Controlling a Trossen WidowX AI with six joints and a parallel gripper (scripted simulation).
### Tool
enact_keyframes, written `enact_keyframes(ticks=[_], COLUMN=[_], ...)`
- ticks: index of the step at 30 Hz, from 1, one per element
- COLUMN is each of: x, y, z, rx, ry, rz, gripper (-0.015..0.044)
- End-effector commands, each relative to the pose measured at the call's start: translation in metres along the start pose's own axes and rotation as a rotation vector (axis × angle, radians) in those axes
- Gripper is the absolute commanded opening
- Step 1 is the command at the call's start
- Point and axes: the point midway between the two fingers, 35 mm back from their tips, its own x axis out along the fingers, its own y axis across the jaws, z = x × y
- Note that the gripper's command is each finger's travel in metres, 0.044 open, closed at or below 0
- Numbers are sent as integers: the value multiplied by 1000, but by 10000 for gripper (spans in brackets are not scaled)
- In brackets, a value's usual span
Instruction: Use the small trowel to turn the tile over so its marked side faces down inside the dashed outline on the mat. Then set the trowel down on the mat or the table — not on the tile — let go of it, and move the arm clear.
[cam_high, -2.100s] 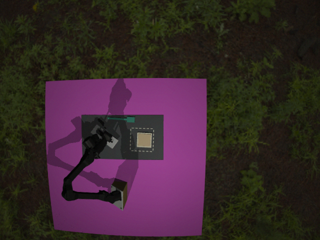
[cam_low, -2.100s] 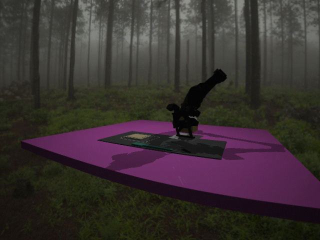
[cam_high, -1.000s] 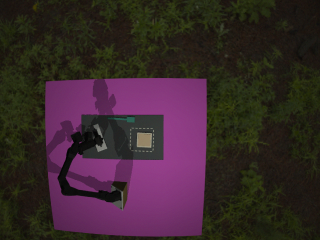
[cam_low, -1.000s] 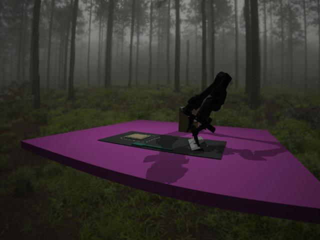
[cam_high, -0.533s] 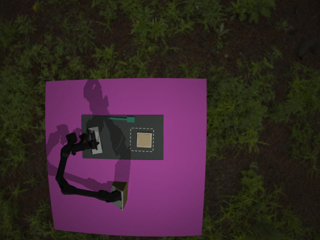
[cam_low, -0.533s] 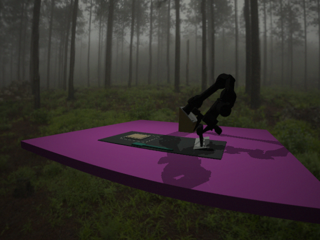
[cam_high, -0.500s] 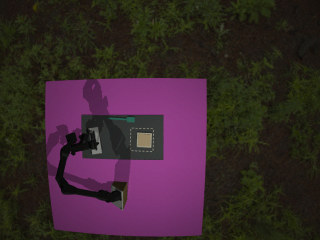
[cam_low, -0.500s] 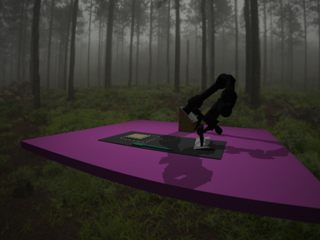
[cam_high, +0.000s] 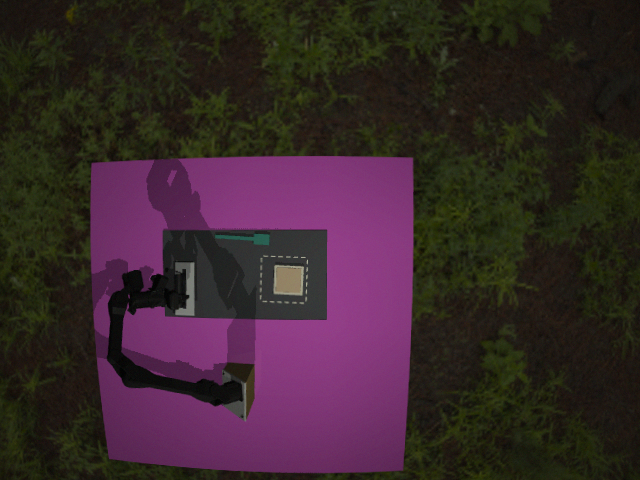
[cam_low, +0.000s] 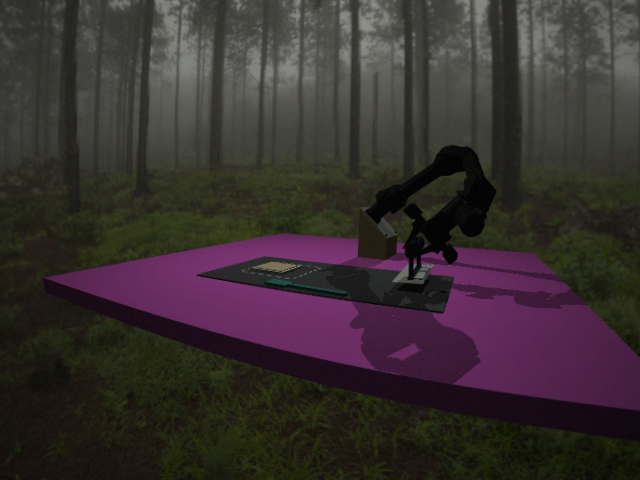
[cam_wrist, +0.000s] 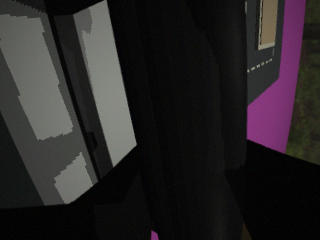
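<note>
A pale grey flat trowel (cam_high: 191, 302) (cam_low: 400, 277) (cam_wrist: 107, 90) is held by my gripper (cam_high: 181, 289) (cam_low: 414, 272) over the left end of the dark mat (cam_high: 316, 242) (cam_low: 222, 272) (cam_wrist: 261, 82). My gripper is shut on it; the fingers hide much of its handle. A shadow under the plate shows it slightly above the mat. The tan tile (cam_high: 288, 280) (cam_low: 275, 266) (cam_wrist: 268, 25) with a pale rim lies flat inside the dashed outline (cam_high: 262, 256). Its upper face looks plain; its underside is hidden.
A teal long-handled tool (cam_high: 261, 239) (cam_low: 279, 283) lies along the mat's edge, left of the tile in the top view and outside the outline. The arm's wedge-shaped base (cam_high: 249, 390) (cam_low: 373, 241) stands on the magenta table (cam_high: 361, 335) (cam_low: 206, 310).
</note>
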Motion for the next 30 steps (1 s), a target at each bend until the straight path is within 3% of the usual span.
enact_keyframes(ticks=[1,11,30], x=[-13,-18,2], y=[-1,0,21], z=[-6,-12,-10], rx=[45,63,61], ry=[9,19,19], rz=[-52,-79,-74], gripper=[0,0,0])
